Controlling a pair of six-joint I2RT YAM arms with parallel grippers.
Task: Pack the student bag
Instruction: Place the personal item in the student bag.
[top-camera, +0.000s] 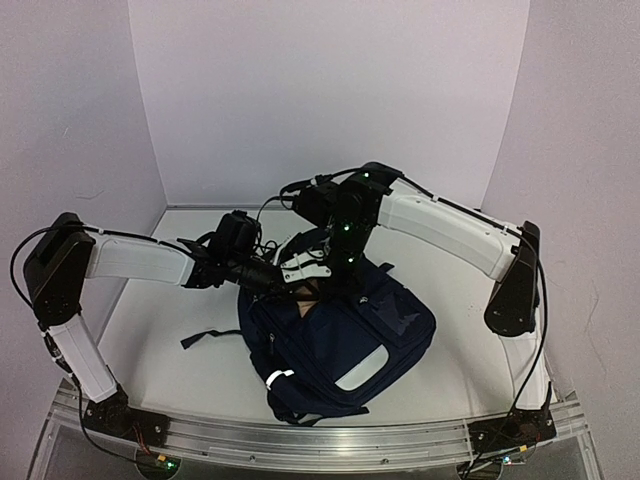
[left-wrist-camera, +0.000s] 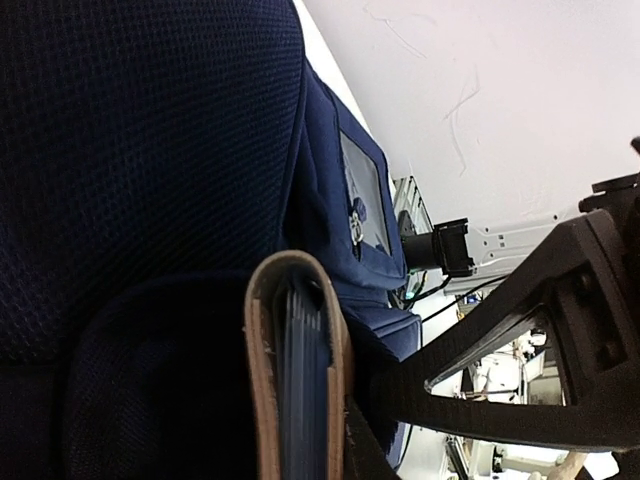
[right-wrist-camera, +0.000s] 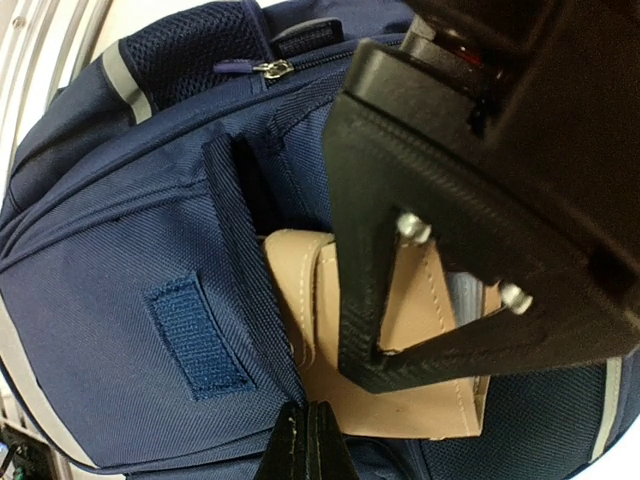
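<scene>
The student bag (top-camera: 340, 340), a dark navy backpack with white piping, lies in the middle of the table. A tan leather notebook (right-wrist-camera: 420, 400) stands partly inside its open front pocket, beside a blue velcro patch (right-wrist-camera: 195, 335). My left gripper (left-wrist-camera: 300, 445) is shut on the notebook (left-wrist-camera: 295, 360), spine up, and one black finger (right-wrist-camera: 400, 250) lies across the cover. My right gripper (right-wrist-camera: 308, 445) is shut at the pocket's mouth, where the fabric edge runs into its tips. In the top view both grippers meet at the bag's far edge, with the left gripper (top-camera: 280, 284) left of the right gripper (top-camera: 310, 268).
A black strap (top-camera: 205, 338) trails from the bag to the left across the white table (top-camera: 160, 320). A metal rail (top-camera: 320, 435) runs along the near edge. White walls close in the back and both sides.
</scene>
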